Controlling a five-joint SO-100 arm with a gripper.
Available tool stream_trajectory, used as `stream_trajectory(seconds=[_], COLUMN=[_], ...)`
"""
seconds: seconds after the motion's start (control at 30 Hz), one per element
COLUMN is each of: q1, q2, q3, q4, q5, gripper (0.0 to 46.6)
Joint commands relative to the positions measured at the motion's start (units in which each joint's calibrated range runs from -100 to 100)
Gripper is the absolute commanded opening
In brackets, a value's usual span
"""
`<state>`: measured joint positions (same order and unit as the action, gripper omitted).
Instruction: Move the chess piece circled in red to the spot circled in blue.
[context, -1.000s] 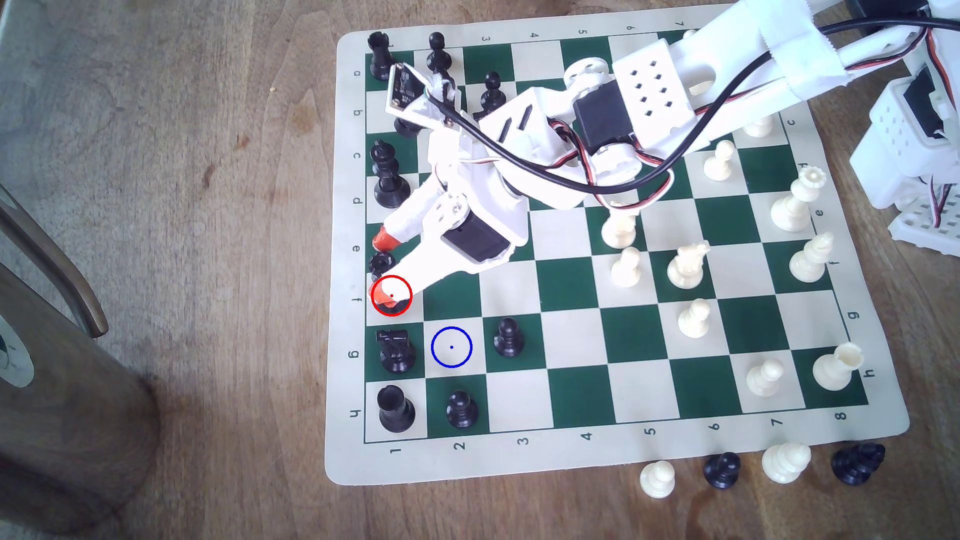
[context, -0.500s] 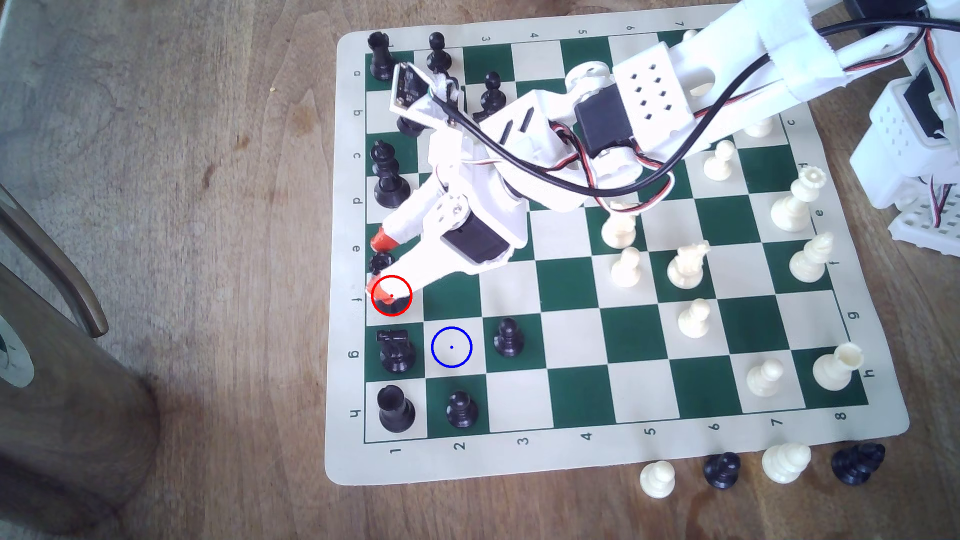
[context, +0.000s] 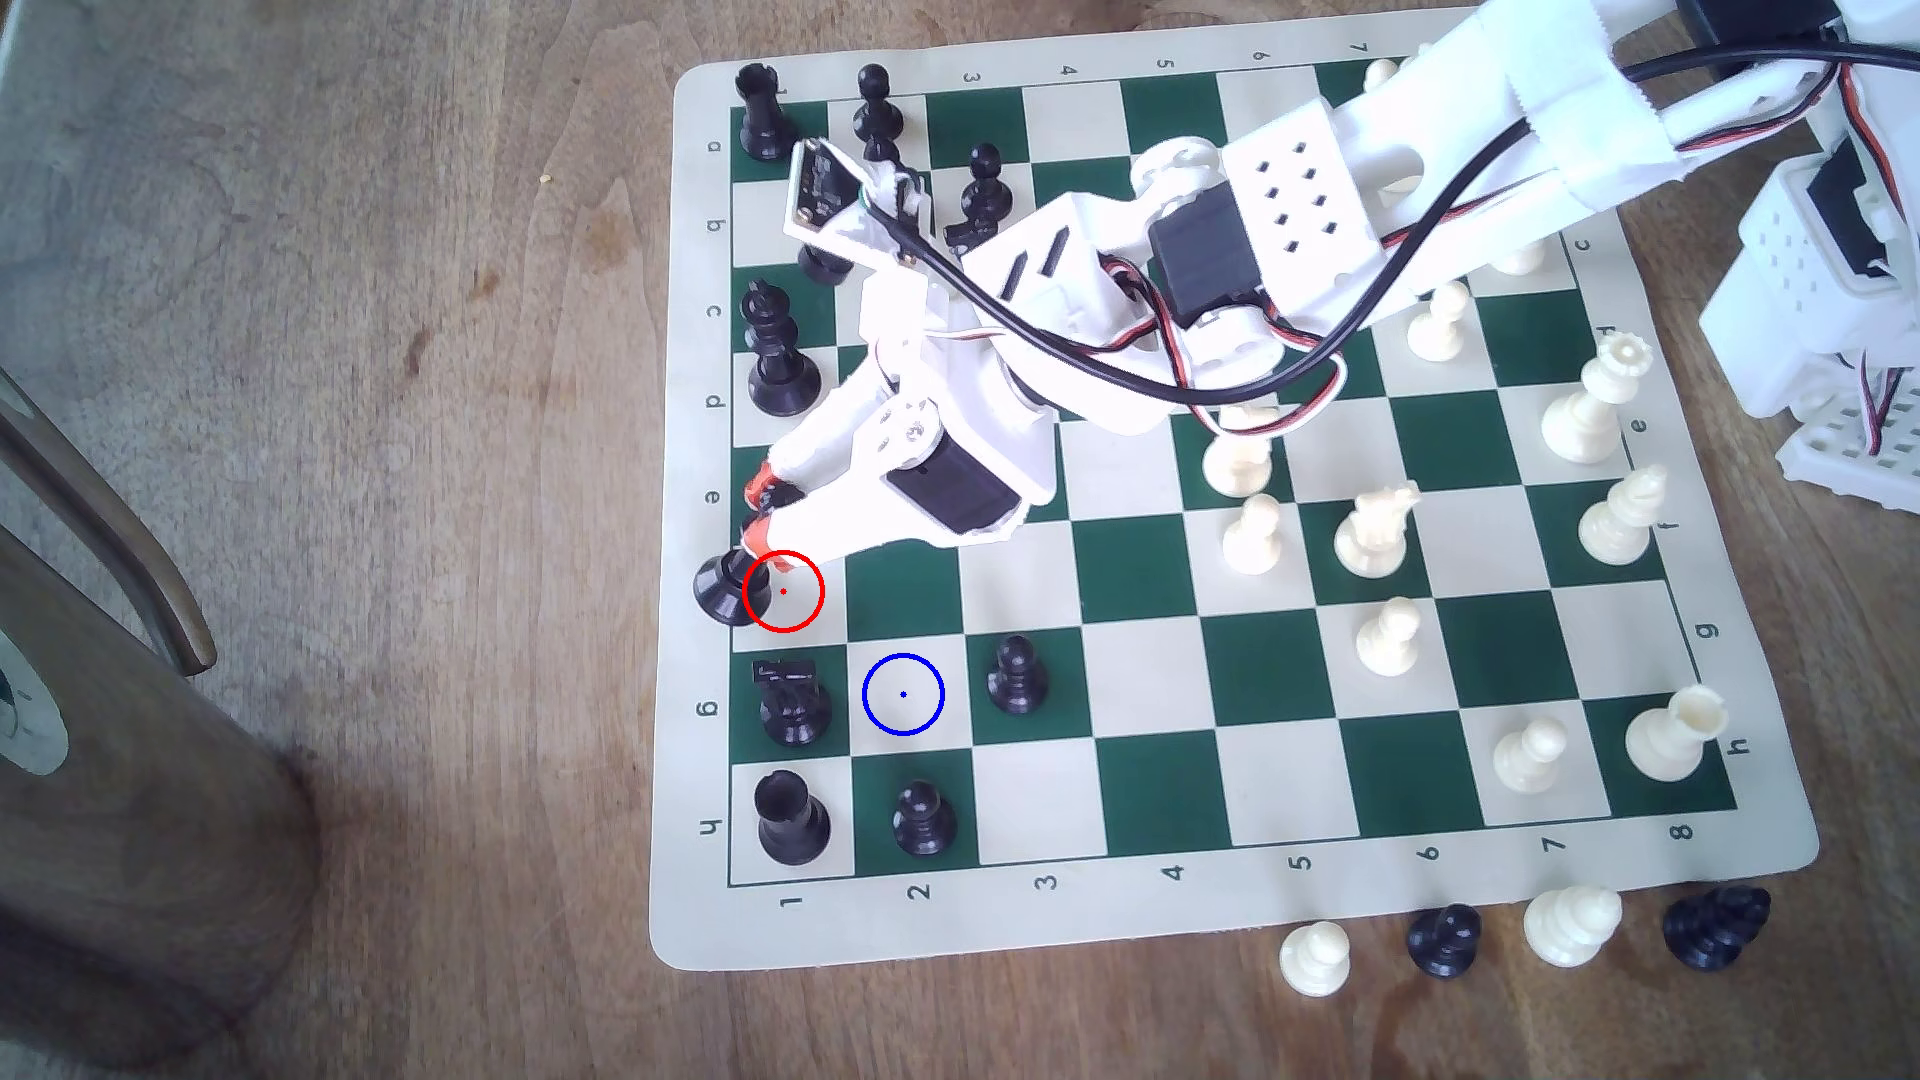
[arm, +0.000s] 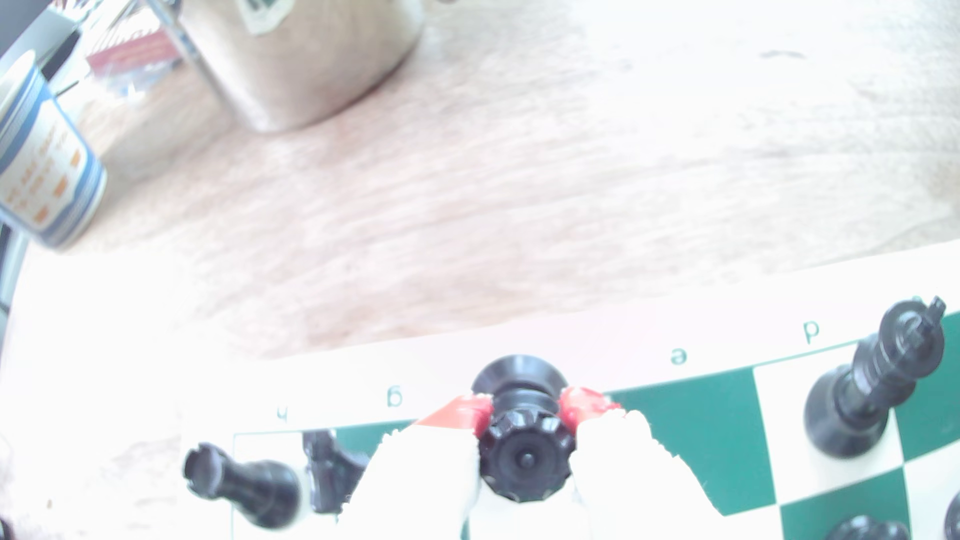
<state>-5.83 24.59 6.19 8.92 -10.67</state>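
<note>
At the exterior view's left edge of the chess mat (context: 686, 914), the gripper (context: 762, 511) pinches the black queen (arm: 524, 457) just under its coronet, base swung out past the red-ringed square, apparently lifted. The arm reaches low across the board, wrist pitched down. The blue-ringed square (context: 903, 694) lies near, unoccupied.

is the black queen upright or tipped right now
Tipped. The black queen leans with its base swung out over the mat's border, while the gripper fingers clamp its neck.

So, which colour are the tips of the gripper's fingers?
Red-orange fingertips, clamped around the black queen; the wrist view shows it best.
</note>
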Motion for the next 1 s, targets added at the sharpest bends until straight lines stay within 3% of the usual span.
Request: stream_trajectory(seconds=[0.0,0.23,0.47,0.67,0.83,0.97], q1=[0.23,0.94,1.48,-4.15,-9.93,-10.4], q2=[-2.69,-5.07,-15.51,-21.2,-20.77,-20.26], q3=[-0.66,-1.11,-2.84,-2.11,-0.75,-0.93], q4=[-1.14,-1.23,4.43,13.6,18.35,20.81], q5=[-0.15,-0.29,-0.29,0.93,3.32,5.18], gripper=[0.2,0.2,0.2,0.2,0.2,0.2])
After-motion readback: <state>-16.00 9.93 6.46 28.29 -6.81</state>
